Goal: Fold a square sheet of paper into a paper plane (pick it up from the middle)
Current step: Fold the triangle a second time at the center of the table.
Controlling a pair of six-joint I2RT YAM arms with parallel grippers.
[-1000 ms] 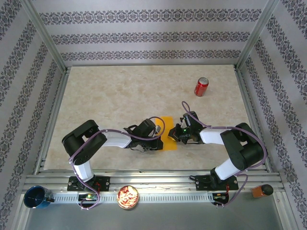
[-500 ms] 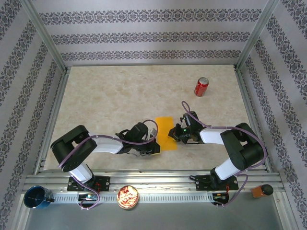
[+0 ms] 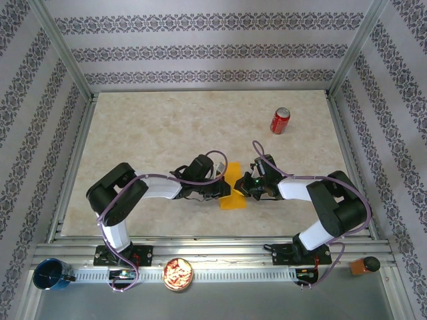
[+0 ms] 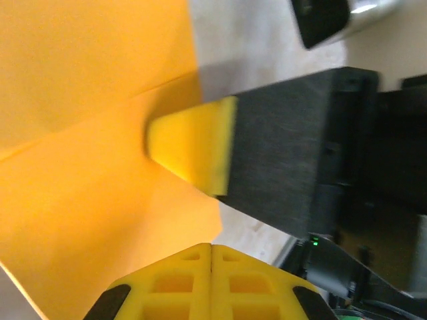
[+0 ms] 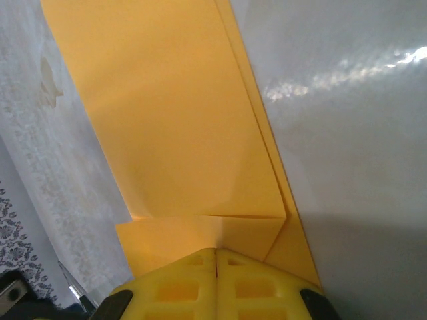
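The square sheet of paper (image 3: 233, 200) is a creased, folded orange-yellow shape lying flat on the table between my two arms. In the right wrist view its layered flaps (image 5: 180, 133) spread away from my right gripper (image 5: 217, 252), which is shut with its tips resting on the paper's near edge. My left gripper (image 4: 211, 248) is also shut, its tips over the paper (image 4: 87, 200) by one edge, nothing seen between the fingers. From above, the left gripper (image 3: 223, 189) covers the paper's left part and the right gripper (image 3: 244, 187) touches its right side. The right gripper's fingertip (image 4: 190, 143) presses on the sheet.
A red soda can (image 3: 279, 121) stands at the back right. On the front rail sit a blue cup (image 3: 50, 274), a bowl of snacks (image 3: 178, 274) and a brown block (image 3: 363, 265). Metal frame posts and patterned walls bound the table (image 3: 153, 133).
The left arm swung to the front and left, then returned so that its gripper lies over the paper's left part. The paper looks narrower and slightly shifted. The right arm has stayed put.
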